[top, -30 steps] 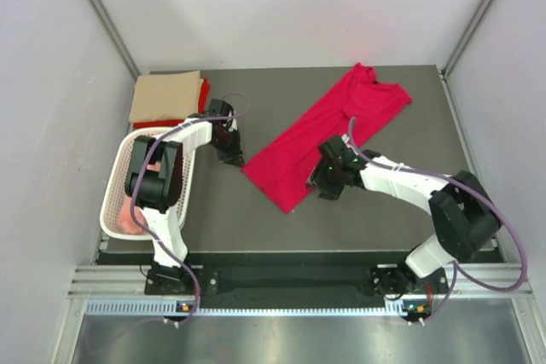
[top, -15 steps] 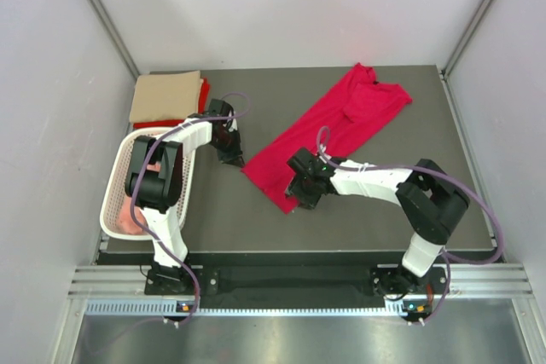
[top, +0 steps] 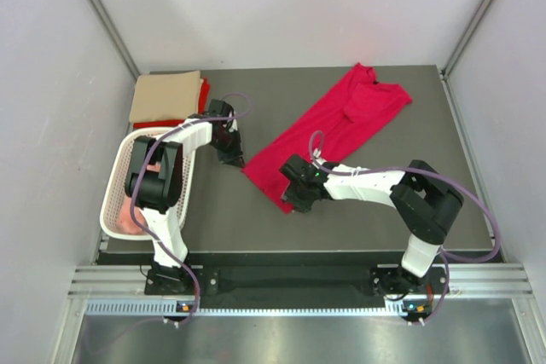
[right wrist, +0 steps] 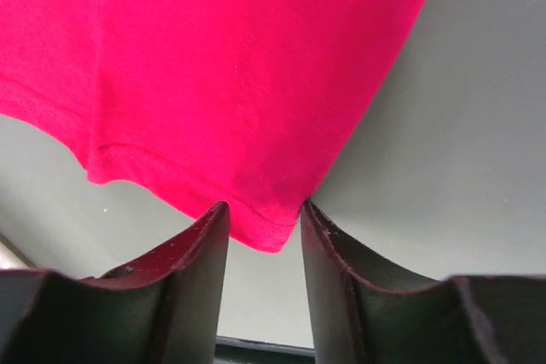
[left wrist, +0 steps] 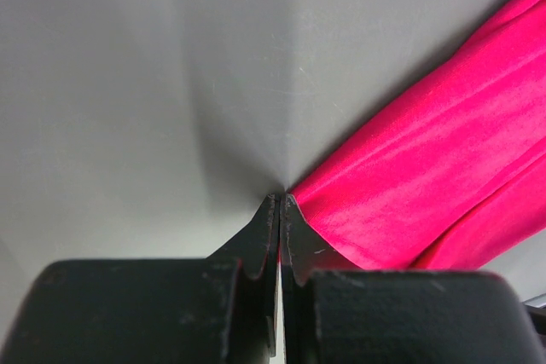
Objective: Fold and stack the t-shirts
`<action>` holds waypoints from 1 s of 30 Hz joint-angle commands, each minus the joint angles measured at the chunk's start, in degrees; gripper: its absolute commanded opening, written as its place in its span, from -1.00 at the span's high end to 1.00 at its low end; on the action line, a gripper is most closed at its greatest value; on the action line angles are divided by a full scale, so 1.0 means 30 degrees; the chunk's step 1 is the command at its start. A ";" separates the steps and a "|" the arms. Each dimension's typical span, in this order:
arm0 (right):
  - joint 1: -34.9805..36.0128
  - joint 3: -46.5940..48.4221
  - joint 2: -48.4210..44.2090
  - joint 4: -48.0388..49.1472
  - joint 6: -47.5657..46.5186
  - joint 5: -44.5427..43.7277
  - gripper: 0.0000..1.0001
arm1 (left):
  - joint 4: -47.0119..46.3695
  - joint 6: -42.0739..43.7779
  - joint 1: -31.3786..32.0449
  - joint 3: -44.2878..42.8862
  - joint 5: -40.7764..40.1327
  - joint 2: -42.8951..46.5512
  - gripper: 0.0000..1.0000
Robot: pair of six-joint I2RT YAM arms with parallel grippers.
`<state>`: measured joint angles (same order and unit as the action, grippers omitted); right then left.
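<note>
Garment: crimson t-shirt (top: 328, 121), spread flat on the bench (top: 230, 219), right of centre.
Long axis: diagonal; the collar end lies far-right and the hem end near-left, toward the arm bases.
Left jaws: closed flush, their tips meeting the left hem corner (left wrist: 300, 195). Folds fan out from that point, so a sliver of cloth is judged to be nipped.
Right jaws: parted and empty, set low over the near hem corner (right wrist: 266, 238), which lies on the bench between the two tips.
Nearer arm: each arm is at its own hem corner; neither is near the collar.
Governing relation: the whole garment extends away from both jaws along its long axis, so a lengthwise fold would carry hem toward collar.
Stack: tan shirt (top: 166, 95), folded, far-left corner.
</note>
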<state>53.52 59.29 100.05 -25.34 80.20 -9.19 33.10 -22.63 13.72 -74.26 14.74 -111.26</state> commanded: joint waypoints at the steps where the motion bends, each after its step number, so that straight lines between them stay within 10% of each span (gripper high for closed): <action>1: 0.0296 0.0189 0.0370 0.0361 0.0101 -0.0804 0.24 | 0.1036 0.0220 0.0291 0.0905 -0.0725 -0.0031 1.00; 6: 0.0296 -0.0191 -0.0038 0.0274 -0.0103 -0.1067 1.00 | 0.1066 0.0045 0.0467 0.1080 -0.0754 0.0172 1.00; 30: 0.2521 -0.6720 -0.6830 -0.3184 -0.1540 -0.3031 1.00 | -0.0834 -0.5983 0.5621 0.8984 -0.1635 0.7373 0.85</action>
<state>59.33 42.22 83.09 -31.16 75.18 -15.70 31.05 -34.72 29.02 -51.40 10.63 -93.19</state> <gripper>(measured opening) 0.009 0.060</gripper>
